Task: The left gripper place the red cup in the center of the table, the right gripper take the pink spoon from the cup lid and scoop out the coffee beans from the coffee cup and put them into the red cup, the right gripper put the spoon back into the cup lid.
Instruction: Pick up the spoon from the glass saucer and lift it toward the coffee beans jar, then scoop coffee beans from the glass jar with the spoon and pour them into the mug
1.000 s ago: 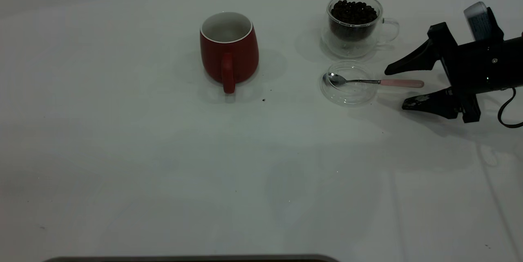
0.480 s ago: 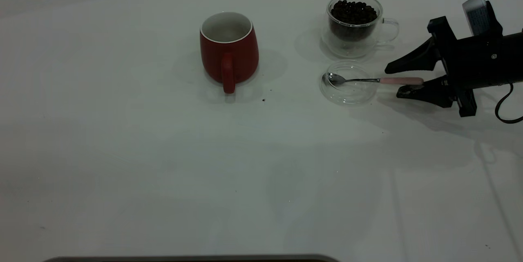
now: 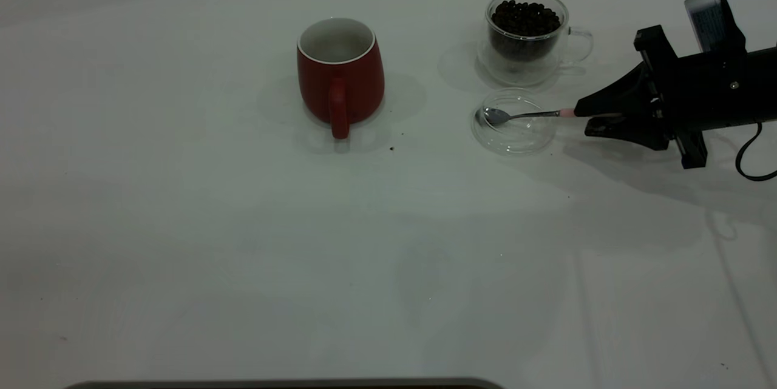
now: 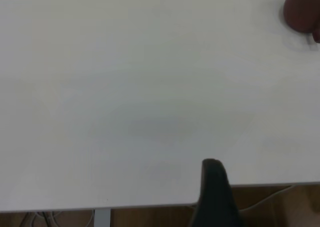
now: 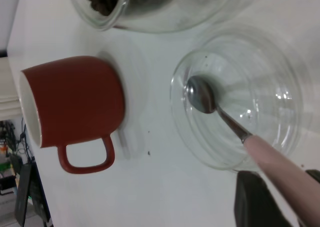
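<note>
One right tool (image 3: 587, 121) closes around pink spoon (image 3: 525, 115) handle.

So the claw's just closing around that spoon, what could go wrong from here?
The right claw is closing around the spoon's pink handle, which may twist or slip when lifted. The bowl rests in the light glass lid, which could get dragged along. The coffee cup stands close behind, easy to bump.
</note>
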Available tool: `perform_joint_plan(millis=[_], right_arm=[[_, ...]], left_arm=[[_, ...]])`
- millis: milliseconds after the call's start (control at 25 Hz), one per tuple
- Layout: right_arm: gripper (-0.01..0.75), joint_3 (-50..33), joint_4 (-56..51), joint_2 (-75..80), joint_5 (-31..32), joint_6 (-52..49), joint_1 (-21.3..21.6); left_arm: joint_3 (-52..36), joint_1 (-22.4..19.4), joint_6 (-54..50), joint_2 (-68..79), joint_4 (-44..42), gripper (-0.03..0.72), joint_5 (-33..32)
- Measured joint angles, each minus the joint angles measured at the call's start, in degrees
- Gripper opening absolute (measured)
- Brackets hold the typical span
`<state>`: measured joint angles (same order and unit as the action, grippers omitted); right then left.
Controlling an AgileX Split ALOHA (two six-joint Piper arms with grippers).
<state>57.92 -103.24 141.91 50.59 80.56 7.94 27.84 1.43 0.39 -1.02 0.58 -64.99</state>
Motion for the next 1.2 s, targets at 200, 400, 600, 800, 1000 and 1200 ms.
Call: perform_joint_plan(millis=[200,400,600,800,1000,1200], right_arm=[[0.182,0.0,0.1,0.0,1.3,1.7,0.6],[0.142,0.0,0.9,-0.5,1.8,2.6,0.9],[0.113,0.0,2.3,-1.7,1.9,3.4,0.9],[0.113,0.0,4.9,-4.1,1.7,3.5,0.9],[0.113,-0.8,6.8,-6.7,1.5,3.5,1.0],[0.113,-1.7,7.6,-11.3,1.1,3.5,1.1]], left_arm=[[0.0,0.0,0.0,0.0,0.0,0.586,0.0],[0.0,0.0,0.0,0.0,0.0,0.586,0.0],[0.0,0.0,0.0,0.0,0.0,0.586,0.0],[0.0,0.0,0.0,0.0,0.0,0.586,0.0],[0.0,0.0,0.0,0.0,0.0,0.586,0.0],[0.0,0.0,0.1,0.0,0.0,0.586,0.0]])
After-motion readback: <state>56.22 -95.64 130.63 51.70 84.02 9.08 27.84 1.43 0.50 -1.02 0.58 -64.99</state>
